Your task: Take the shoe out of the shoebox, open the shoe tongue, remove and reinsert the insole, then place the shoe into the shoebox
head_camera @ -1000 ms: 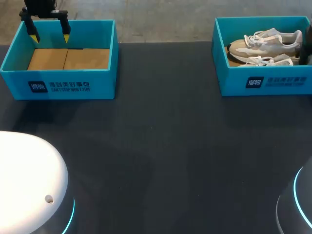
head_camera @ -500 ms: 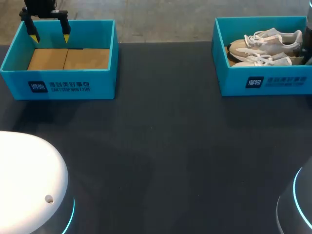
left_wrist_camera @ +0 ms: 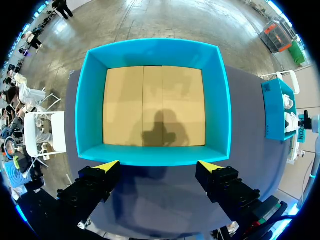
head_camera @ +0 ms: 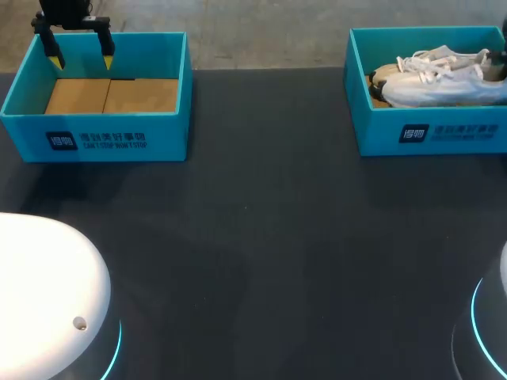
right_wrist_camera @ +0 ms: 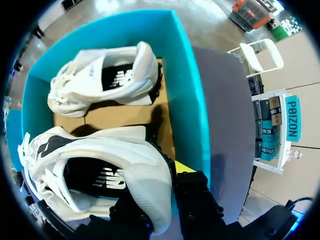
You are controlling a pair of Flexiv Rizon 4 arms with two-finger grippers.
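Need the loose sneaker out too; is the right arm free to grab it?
Probably not: the right gripper is shut on the nearer sneaker, though the loose sneaker lies uncovered beyond.

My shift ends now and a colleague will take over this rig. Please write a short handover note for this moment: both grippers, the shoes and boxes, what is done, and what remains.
Left gripper: open, holding nothing, above one wall of the empty teal cardboard box.
Right gripper: shut on the heel of a white lace-up sneaker, which is not yet out of the other teal cardboard shoebox. A second white sneaker lies on that box's floor.
Done: shoe gripped.
Left: bring it out onto the dark table, open the tongue, remove and reinsert the insole, and return the shoe to the shoebox.
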